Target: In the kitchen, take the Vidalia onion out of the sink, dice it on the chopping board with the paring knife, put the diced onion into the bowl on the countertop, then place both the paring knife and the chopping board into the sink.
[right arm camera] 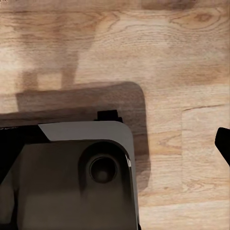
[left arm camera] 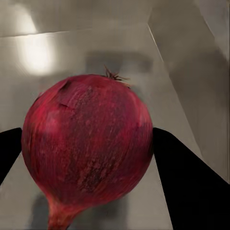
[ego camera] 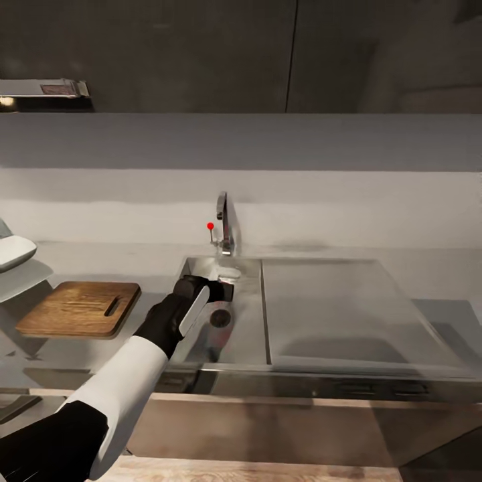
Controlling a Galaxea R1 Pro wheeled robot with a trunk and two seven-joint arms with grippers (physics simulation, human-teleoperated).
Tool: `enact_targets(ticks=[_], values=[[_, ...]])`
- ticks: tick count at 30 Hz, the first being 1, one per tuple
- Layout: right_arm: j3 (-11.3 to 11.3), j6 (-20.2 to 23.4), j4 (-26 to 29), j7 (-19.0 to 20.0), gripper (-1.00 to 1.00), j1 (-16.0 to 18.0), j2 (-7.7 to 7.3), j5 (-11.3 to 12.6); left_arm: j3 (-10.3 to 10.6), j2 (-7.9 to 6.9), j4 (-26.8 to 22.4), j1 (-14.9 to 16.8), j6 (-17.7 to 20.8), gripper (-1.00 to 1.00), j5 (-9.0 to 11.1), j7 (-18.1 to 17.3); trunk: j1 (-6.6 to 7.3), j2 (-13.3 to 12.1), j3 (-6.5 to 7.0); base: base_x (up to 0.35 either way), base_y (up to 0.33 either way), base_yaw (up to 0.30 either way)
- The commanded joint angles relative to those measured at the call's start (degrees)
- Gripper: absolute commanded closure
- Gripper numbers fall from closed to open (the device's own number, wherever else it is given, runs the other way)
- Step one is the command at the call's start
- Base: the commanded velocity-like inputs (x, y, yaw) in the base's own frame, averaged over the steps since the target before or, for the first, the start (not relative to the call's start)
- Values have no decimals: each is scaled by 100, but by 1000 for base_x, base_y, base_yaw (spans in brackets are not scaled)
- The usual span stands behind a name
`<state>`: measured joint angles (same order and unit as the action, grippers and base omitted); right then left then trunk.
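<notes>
From the head camera, the left arm reaches forward and down into the sink (ego camera: 241, 314), its gripper (ego camera: 224, 289) low over the basin near the tap (ego camera: 224, 231). The chopping board (ego camera: 80, 308) lies flat on the countertop (ego camera: 402, 274), left of the sink, handle slot toward the basin.

At the left wrist, the 2 fingers (left arm camera: 184, 177) flank the onion (left arm camera: 88, 143), pinching it, root tuft away from the camera, over the steel basin floor.

At the right wrist, one dark fingertip (right arm camera: 224, 143) shows over the wooden floor (right arm camera: 167, 48) beside the robot's base (right arm camera: 62, 182); its spread I cannot tell.
</notes>
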<state>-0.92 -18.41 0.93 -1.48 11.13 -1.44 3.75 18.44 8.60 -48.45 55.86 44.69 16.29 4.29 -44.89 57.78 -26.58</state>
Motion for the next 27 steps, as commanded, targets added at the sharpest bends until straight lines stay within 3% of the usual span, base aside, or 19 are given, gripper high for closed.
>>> enact_targets(ticks=[1,6,19,27], values=[[-4,-22,-5,8,-100,3,2,38,11,-4,-125,4,123,100,38,36,-1,4,3,0,0,0],[-4,-22,-5,9,-100,3,4,38,11,-64,-749,4,690,100,26,37,-1,4,47,0,0,0],[-4,-23,-5,11,-100,3,-4,38,5,-95,-1016,4,964,100,24,37,-1,4,161,-1,1,0],[-4,-23,-3,8,-100,3,-5,38,2,-98,-1112,4,1004,100,24,42,-1,4,232,-136,179,0]])
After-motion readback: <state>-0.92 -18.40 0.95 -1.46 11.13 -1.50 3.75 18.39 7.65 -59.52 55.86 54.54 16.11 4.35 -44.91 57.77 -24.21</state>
